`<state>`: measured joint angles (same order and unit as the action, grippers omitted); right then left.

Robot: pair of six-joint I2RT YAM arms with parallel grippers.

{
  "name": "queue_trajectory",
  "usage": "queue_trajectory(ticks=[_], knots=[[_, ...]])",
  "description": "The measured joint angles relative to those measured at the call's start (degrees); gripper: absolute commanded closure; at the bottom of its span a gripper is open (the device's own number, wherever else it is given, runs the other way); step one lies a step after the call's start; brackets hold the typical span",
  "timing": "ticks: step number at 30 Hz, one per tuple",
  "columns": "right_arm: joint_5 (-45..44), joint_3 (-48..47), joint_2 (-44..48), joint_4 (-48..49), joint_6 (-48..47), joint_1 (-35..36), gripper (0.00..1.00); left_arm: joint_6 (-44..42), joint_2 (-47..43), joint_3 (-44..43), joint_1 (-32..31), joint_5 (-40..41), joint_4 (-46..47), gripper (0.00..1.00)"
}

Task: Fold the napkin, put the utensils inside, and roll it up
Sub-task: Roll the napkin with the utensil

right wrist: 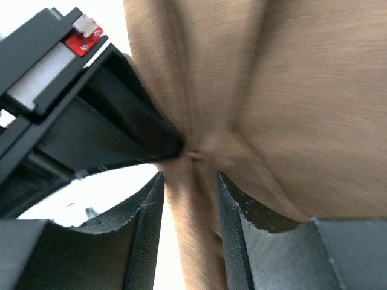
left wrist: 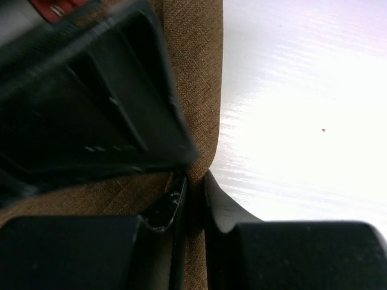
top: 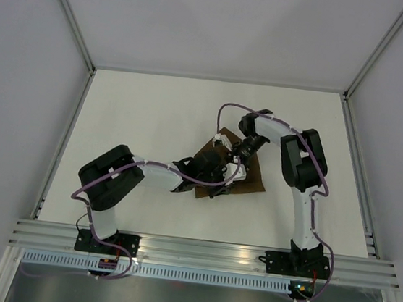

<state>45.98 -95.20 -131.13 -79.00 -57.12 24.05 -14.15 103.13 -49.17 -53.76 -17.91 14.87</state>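
The dark-brown napkin (top: 251,177) lies bunched at the table's middle, with both grippers meeting over it. My left gripper (top: 214,168) is shut on a raised fold of the napkin (left wrist: 193,60), pinched between its fingertips (left wrist: 195,190). My right gripper (top: 236,157) straddles a ridge of the napkin (right wrist: 302,90). Its jaws (right wrist: 188,193) stand apart, with daylight between the left finger (right wrist: 148,211) and the cloth. The two grippers are nearly touching: the right one fills the upper left of the left wrist view (left wrist: 91,103). The utensils are hidden or out of view.
The white table (top: 154,116) is bounded by grey walls with metal rails at the left, right and back. The arm bases sit on an aluminium rail (top: 204,253) at the near edge.
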Motion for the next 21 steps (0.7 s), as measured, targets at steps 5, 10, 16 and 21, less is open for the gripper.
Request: queue_trajectory(ticks=[5,10,16,21], knots=[[-2.2,4.4,7.7,11.9,5.4,-2.6,0.50,2.4,0.9,-1.4,2.8,-8.5,-2.5,0.98],[-3.6,9.3,15.7,23.0,12.3,-5.5,0.47,4.3,3.4,-5.2,5.7,-15.9,-7.3,0.98],[-6.6,20.5,26.1,37.6,18.7,-9.0,0.47,6.8,6.8,-9.7,8.4,-22.4,-12.4,0.98],[-8.6,32.7,36.1,47.7,20.3,-10.7,0.46,8.6,9.8,-13.5,10.4,-27.8,-16.9,0.98]])
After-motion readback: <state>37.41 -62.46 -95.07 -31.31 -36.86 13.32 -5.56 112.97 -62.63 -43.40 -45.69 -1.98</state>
